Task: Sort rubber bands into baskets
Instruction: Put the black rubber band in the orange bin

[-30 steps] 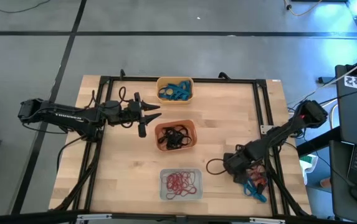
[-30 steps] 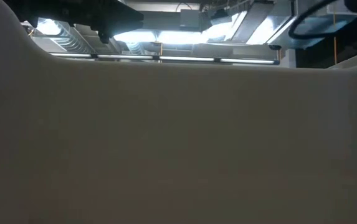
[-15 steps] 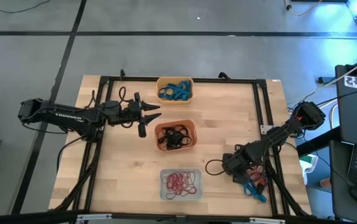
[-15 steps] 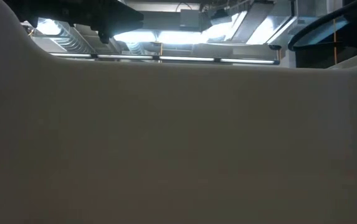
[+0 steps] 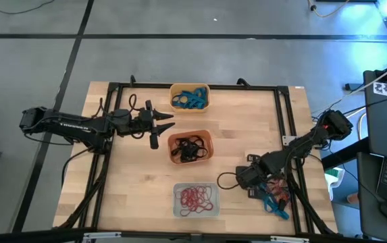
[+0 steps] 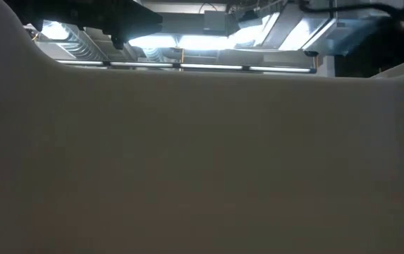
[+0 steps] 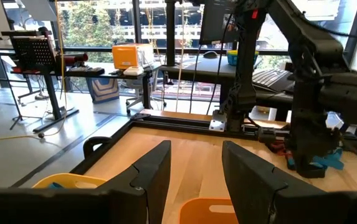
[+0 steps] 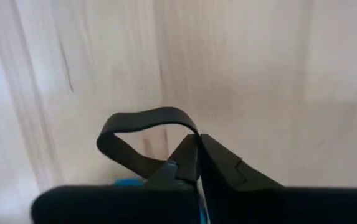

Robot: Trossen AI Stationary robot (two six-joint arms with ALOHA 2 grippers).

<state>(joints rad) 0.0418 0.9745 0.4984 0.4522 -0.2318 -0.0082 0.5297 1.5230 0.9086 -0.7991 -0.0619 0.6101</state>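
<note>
my right pincer (image 8: 197, 155) is pressed shut on one black rubber band (image 8: 142, 134), its loop sticking out over the bare tabletop (image 5: 132, 182), near the whitish basket (image 5: 196, 200). my left pincer (image 5: 161, 123) hangs spread apart and empty beside the red-orange basket (image 5: 190, 147). i count three baskets in a row: the yellow basket (image 5: 190, 97) with blue bands, the red-orange one with black bands, the whitish one with red bands. a small unsorted heap of bands (image 5: 275, 200) lies by my right arm; i cannot count them.
</note>
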